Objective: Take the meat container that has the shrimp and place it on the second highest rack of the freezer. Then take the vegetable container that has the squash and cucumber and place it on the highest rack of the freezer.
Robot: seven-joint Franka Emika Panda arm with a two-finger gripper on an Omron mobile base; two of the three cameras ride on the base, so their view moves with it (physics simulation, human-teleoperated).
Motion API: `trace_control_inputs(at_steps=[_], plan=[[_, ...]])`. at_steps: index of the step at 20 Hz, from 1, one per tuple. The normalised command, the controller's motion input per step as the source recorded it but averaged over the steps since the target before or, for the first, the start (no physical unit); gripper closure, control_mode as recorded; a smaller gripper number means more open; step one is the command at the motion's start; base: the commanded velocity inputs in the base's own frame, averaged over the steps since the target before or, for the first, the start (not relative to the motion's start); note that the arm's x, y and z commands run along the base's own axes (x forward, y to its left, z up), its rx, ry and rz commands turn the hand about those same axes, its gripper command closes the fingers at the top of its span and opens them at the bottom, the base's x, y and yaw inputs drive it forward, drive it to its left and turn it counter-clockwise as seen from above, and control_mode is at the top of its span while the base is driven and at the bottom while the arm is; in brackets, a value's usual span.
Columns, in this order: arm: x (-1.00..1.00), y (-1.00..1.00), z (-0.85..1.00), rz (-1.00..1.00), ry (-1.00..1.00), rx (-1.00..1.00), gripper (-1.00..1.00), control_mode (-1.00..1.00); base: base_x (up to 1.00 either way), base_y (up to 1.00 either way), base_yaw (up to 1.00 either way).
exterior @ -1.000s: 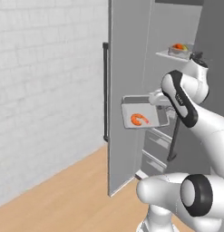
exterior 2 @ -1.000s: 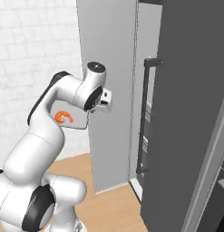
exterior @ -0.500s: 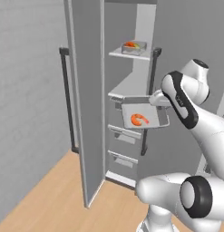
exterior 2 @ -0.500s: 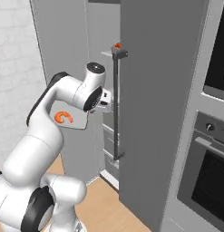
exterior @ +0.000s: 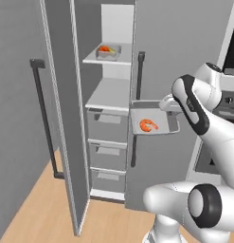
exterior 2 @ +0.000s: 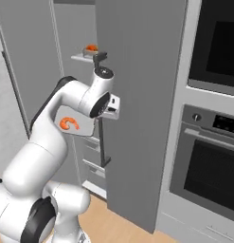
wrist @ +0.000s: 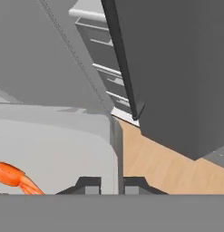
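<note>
— Left to right?
— Open freezer point(exterior: 109, 142), vegetable container point(exterior: 108, 51) up on highest rack point(exterior: 109, 59). Right of it, meat container point(exterior: 154, 124) with shrimp point(exterior: 148, 125), held level before the closed door.
— Gripper point(wrist: 112, 185)?
— Clamped on container's right rim.

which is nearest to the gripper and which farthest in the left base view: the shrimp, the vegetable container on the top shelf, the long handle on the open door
1. The shrimp, in the tray held at the gripper, just below and left of it.
2. The vegetable container, up on the highest rack inside the freezer.
3. The open door's handle, far left.
</note>
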Motion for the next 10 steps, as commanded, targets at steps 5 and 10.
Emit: trace_control_inputs(at_steps=[5, 10], plan=[[0.00, 0.00, 0.00, 0.00, 0.00, 0.00, 1.00, 1.00, 0.55, 0.63, -0.29], [0.00, 0.00, 0.00, 0.00, 0.00, 0.00, 1.00, 1.00, 0.57, 0.43, -0.25]])
